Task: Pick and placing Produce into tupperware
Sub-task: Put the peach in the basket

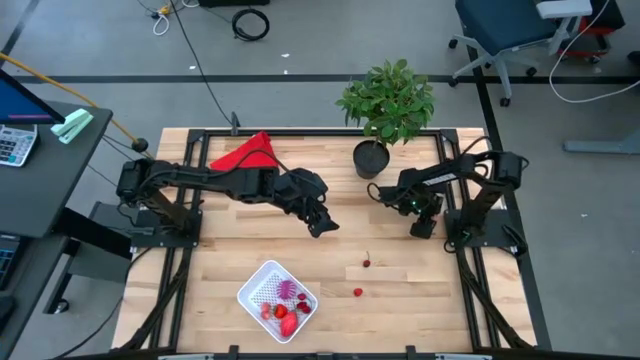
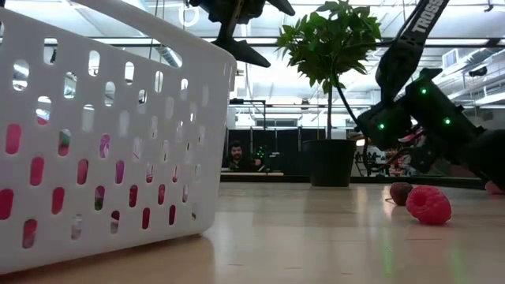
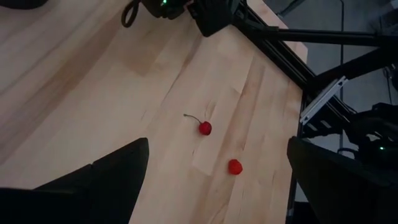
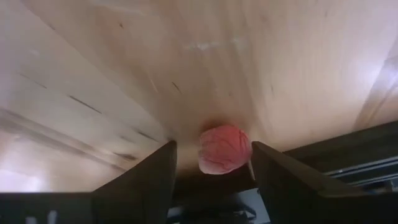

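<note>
Produce: two red pieces (image 1: 361, 278) loose, perhaps four in tupperware (image 1: 252, 284); left tool (image 1: 322, 224) released.

White tupperware (image 1: 262, 280) sits near the table's front edge, turned cornerwise, with a few red pieces (image 1: 284, 318) and a purple ball (image 1: 287, 290) inside. A cherry (image 1: 366, 263) and a red berry (image 1: 358, 292) lie loose on the wood just right of it, apart from each other.
</note>
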`<action>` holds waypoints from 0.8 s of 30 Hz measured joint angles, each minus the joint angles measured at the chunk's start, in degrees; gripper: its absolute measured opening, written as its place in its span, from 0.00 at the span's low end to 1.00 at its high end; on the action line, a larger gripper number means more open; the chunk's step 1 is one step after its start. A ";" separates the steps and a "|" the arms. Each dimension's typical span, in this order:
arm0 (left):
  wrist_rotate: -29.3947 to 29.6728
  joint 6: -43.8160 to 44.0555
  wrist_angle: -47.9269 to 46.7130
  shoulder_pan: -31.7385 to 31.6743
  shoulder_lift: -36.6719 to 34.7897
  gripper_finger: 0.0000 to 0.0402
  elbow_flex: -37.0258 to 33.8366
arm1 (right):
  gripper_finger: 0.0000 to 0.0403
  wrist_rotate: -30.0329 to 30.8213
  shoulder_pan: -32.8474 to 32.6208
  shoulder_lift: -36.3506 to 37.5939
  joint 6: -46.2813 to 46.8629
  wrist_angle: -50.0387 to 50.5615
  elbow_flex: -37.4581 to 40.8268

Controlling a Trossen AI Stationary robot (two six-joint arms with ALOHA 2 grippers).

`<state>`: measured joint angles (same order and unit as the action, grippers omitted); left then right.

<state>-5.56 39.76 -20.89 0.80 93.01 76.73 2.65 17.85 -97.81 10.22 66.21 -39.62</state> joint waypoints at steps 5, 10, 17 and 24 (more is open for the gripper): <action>0.00 -0.10 -0.23 0.00 0.00 0.97 0.00 | 0.51 -0.62 0.00 -0.47 -0.24 -0.25 0.06; 0.02 -0.55 -0.28 0.00 0.00 0.97 0.00 | 0.40 -1.33 0.00 -0.47 -0.39 -0.44 0.09; 0.01 -0.55 -0.32 0.00 0.02 0.97 0.00 | 0.18 -2.62 -0.04 -0.47 -0.34 -1.26 0.12; 0.00 1.03 -0.34 0.00 0.07 0.97 0.00 | 0.15 -4.79 -0.02 2.14 2.21 -2.07 -2.91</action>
<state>-5.56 40.80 -21.23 0.80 93.08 76.73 -2.13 17.82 -95.67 12.43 64.14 -42.53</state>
